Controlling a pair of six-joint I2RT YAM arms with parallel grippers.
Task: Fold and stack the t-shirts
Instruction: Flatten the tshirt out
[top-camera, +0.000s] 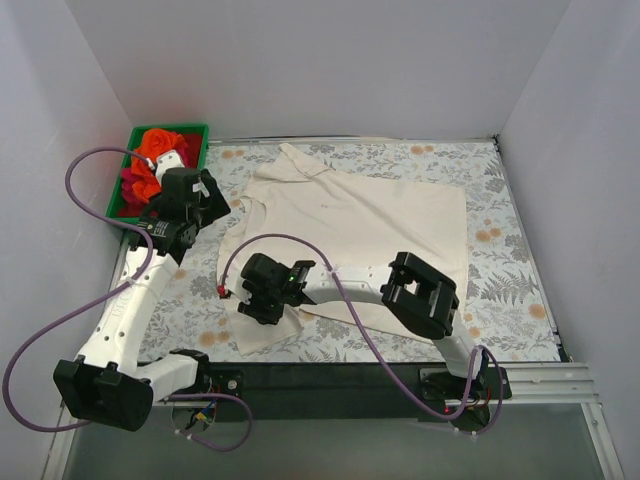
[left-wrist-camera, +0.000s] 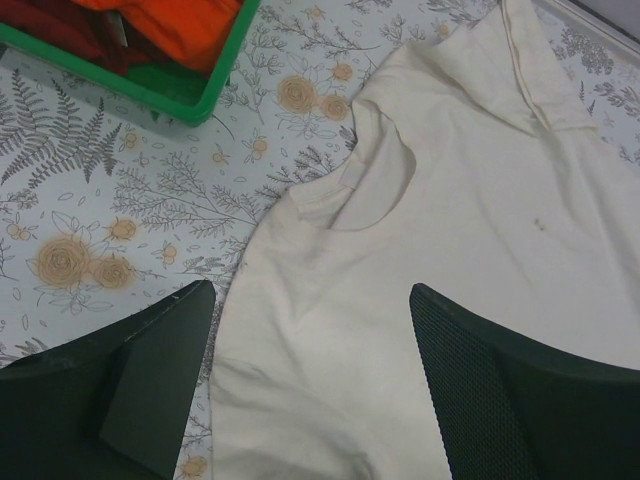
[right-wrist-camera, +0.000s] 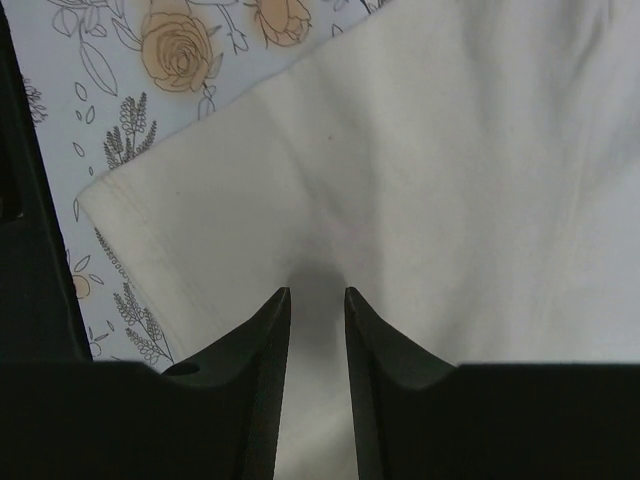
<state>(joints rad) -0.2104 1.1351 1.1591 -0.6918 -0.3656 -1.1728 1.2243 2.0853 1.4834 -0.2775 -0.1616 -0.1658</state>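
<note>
**Ana:** Cream cloth first. Where does it lie?

**Ben:** The cream t-shirt is spread nearly flat in the middle of the tablecloth, its collar towards the far left. The orange shirt and the red shirt sit bunched in the green bin at the far left corner, apart from it.

**Ana:** And the grippers?

**Ben:** The right gripper is at the shirt's near left corner. Its fingers are almost together with cloth in the narrow gap, and creases run to the tips, so I judge it has a pinch. The left gripper hangs over the collar side with its jaws wide apart, holding nothing.

**Ana:** So the fold is about to start. How do we do it well?

**Ben:** Bring the left one down on the shoulder edge just beside the collar and take one layer only (the tablecloth underneath is easy to catch too). Then lift both corners together to the same height, so the edge stays taut. Carry it across to the opposite side and lay it down before letting go.

**Ana:** What's the risk?

**Ben:** Uneven lifting, which would skew the crease.
</note>
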